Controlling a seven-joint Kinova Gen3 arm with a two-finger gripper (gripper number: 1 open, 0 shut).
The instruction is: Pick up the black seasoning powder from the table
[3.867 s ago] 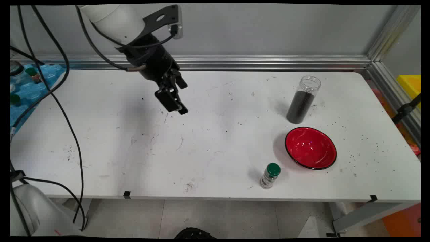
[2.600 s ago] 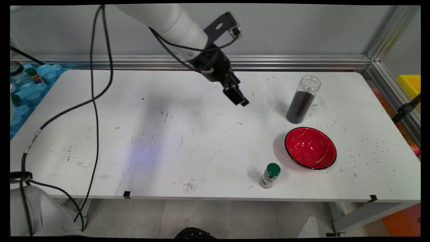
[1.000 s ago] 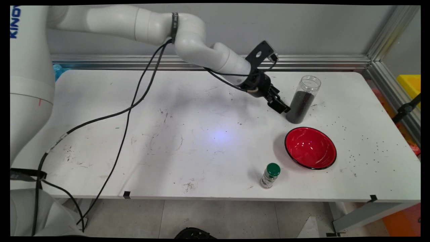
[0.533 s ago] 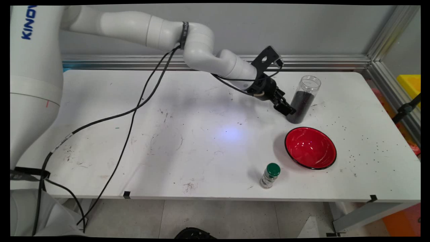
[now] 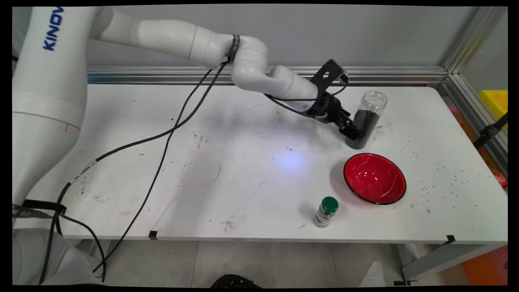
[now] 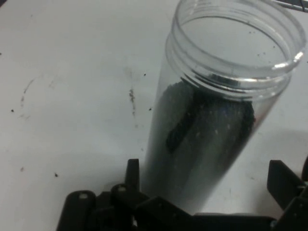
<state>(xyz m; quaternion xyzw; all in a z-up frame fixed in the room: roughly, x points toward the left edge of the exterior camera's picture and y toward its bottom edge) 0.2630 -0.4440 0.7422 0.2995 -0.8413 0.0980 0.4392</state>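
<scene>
**Gripper Closing In On Open Jar**

The arm is being carried rightward across the white table [image 5: 243,182]; seconds ago it was hanging over the left half, and now the gripper [image 5: 353,130] is being brought up against the lidless clear jar [image 5: 364,121] of dark granules at the far right. In the hand view the jar [image 6: 211,120] is being framed between the fingers [image 6: 284,185], which are spread wide with a gap showing on each side. Nearer the front edge, a red bowl [image 5: 375,178] and a green-capped bottle [image 5: 326,211] are being left untouched.
</scene>
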